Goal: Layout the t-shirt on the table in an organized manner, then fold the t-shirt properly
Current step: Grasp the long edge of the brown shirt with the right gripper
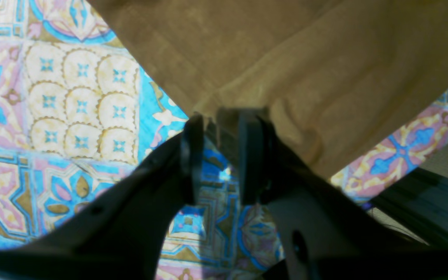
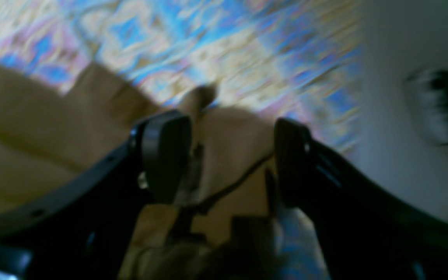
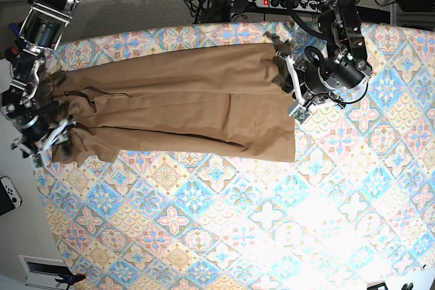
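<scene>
Overhead, we see the t-shirt [image 3: 183, 103] stretched across the table [image 3: 224, 222]. Our left gripper [image 1: 216, 153] hovers part open above its hem corner; our right gripper [image 2: 231, 155] stands spread over bunched cloth. A power strip [image 3: 289, 1] lies beyond.

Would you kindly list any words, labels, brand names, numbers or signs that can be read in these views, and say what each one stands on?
None can be read.
The t-shirt: plain tan cloth, no print or label showing.
The table: its cover shows tile patterns only, no lettering.
Power strip beyond the table's far edge: any marking is too small to read.
Right wrist view: too blurred for any text.
</scene>
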Action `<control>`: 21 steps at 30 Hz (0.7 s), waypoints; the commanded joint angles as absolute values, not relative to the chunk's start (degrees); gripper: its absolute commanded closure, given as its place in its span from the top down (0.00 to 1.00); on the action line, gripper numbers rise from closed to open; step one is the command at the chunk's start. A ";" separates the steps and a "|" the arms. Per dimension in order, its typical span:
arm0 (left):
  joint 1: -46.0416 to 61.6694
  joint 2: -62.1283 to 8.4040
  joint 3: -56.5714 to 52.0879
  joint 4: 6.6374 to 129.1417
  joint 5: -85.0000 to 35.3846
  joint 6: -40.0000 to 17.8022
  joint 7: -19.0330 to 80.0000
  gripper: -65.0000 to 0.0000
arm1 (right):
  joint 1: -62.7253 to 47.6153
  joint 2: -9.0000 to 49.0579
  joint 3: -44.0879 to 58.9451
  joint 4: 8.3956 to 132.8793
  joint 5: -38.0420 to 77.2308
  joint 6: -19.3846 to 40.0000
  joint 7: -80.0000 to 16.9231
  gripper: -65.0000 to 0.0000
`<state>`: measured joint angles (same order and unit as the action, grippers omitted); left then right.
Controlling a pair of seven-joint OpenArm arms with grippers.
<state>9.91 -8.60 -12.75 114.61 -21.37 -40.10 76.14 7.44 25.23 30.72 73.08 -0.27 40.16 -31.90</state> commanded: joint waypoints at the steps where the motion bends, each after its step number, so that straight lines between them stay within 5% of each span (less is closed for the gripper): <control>1: 9.36 -8.84 -12.70 115.65 -22.11 -40.00 75.38 0.24 | 8.48 26.59 31.08 72.84 0.48 40.00 -30.73 0.56; 21: 9.63 -8.84 -12.62 115.65 -22.20 -40.00 75.47 0.24 | 12.26 26.77 30.37 67.91 0.40 40.00 -30.29 0.55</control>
